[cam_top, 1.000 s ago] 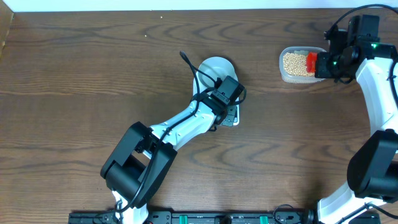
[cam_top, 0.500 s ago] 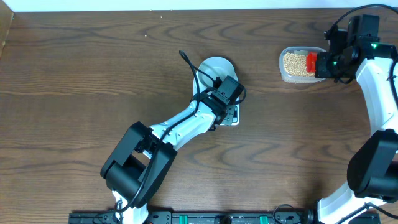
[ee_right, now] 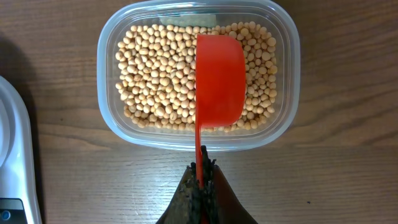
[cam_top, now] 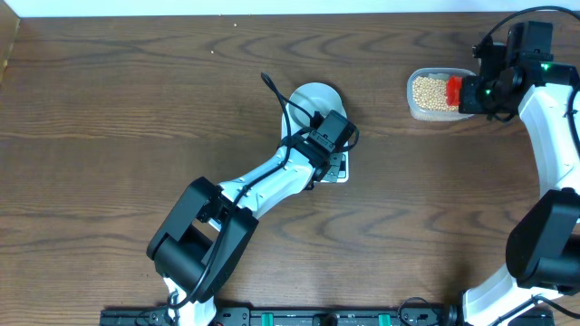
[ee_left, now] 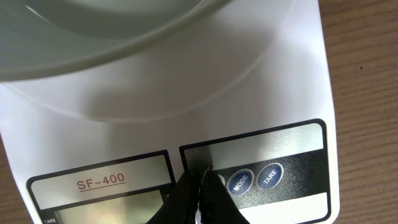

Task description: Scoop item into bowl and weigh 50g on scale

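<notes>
**Beans (ee_right: 155,74) in tub (ee_right: 289,68), bowl (cam_top: 313,95) on scale (ee_left: 280,93)**

Seen from above, the pale bowl sits near the middle of the brown surface (cam_top: 136,91), a little toward 12 o'clock. It rests on the white scale. The front edge of the scale pokes out from the bowl toward 5 o'clock, under the left arm.

The left claw (ee_left: 200,186) is closed up tight, with its two fingers pressed together and nothing between them. In the left wrist view, its tip is at a round button (ee_left: 217,180) on the front strip of the scale, at 6 o'clock from the bowl. I cannot tell if the tip touches it. Just beside it toward 3 o'clock are the MODE button (ee_left: 240,182) and then the TARE button (ee_left: 270,177).

The clear tub is far off at 2 o'clock on the surface. It is full of small tan beans.

The right claw (ee_right: 202,174) is squeezed tight on the thin handle of a red scoop (ee_right: 219,81). In the right wrist view, the handle points from the claw to 12 o'clock. The round part of the scoop is over the beans, a bit toward the 3 o'clock side of the tub. I cannot tell if it touches the beans.
</notes>
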